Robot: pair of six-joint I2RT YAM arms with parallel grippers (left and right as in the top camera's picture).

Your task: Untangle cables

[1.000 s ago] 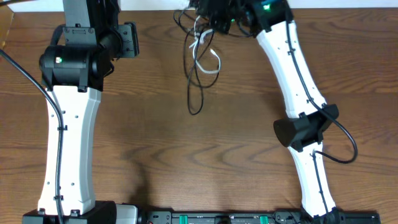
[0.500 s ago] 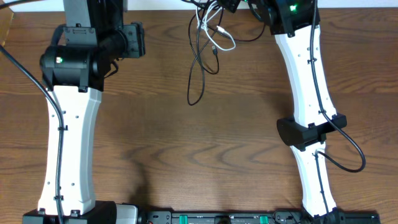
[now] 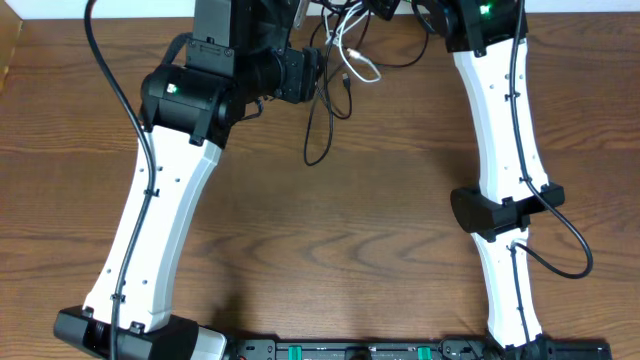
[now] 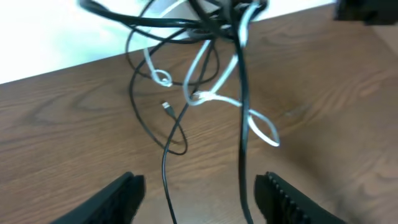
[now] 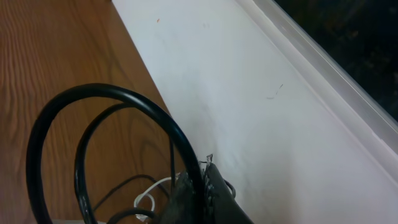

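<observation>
The cables form one tangle at the table's far edge. Thin black cable (image 3: pixel 313 140) hangs in a long loop toward me, and the shorter white cable (image 3: pixel 357 62) curls through it. My right gripper (image 3: pixel 386 8) at the top edge is shut on the bundle; in its wrist view the shut gripper (image 5: pixel 203 186) pinches a black cable (image 5: pixel 118 93), with the white cable (image 5: pixel 147 198) below. My left gripper (image 3: pixel 312 75) sits beside the tangle, open. Seen from its wrist, the left gripper (image 4: pixel 199 186) has two black cable (image 4: pixel 241 130) strands between its fingers (image 4: pixel 124 196), untouched; the white cable (image 4: pixel 208 96) lies ahead.
A white wall or board (image 5: pixel 249 93) runs along the table's far edge right behind the tangle. Thick black cables (image 3: pixel 560 225) run along both robot arms. Equipment lines the near edge (image 3: pixel 350 350).
My left arm has swung right from the far left up to the tangle. My right gripper has lifted the bundle higher, dragging the black loop along.
</observation>
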